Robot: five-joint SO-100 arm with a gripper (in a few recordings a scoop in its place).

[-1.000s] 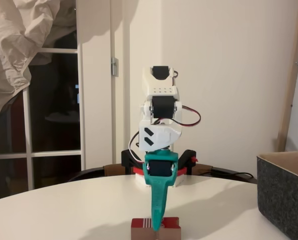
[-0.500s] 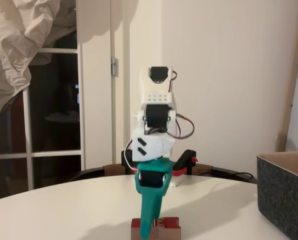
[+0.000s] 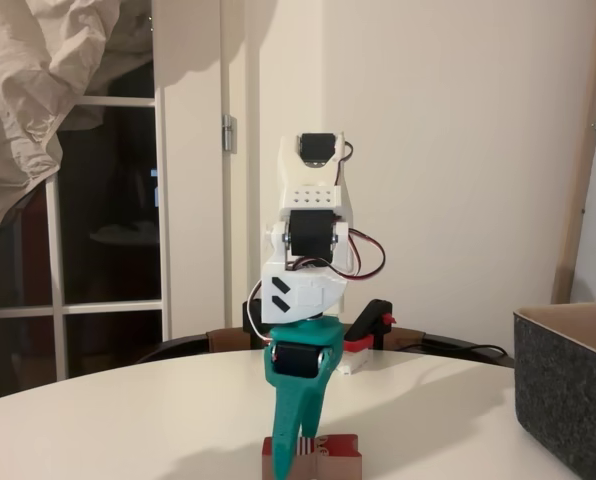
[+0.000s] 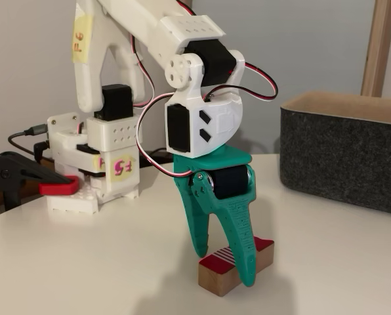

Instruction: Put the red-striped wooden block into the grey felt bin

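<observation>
The red-striped wooden block [image 4: 215, 277] lies flat on the white table near its front edge, also visible low in a fixed view as the block [image 3: 340, 462]. My teal gripper [image 4: 225, 266] slants down over it, open, with one finger behind the block and the other finger [image 4: 246, 262] in front of it, tips down at block height. Seen from the front, the gripper [image 3: 293, 455] covers the block's left half. The grey felt bin [image 4: 343, 157] stands apart to the right, its wall [image 3: 568, 390] at the picture's edge.
The arm's white base [image 4: 94, 170] is held to the table by a black and red clamp [image 4: 25, 180] behind the block. A glass door [image 3: 108, 250] and hanging cloth [image 3: 48, 80] lie beyond the table. Open tabletop runs between block and bin.
The wrist has turned and leaned left as seen from the front, so the gripper now comes down on the block's left part with its fingers spread. The block has stayed in place.
</observation>
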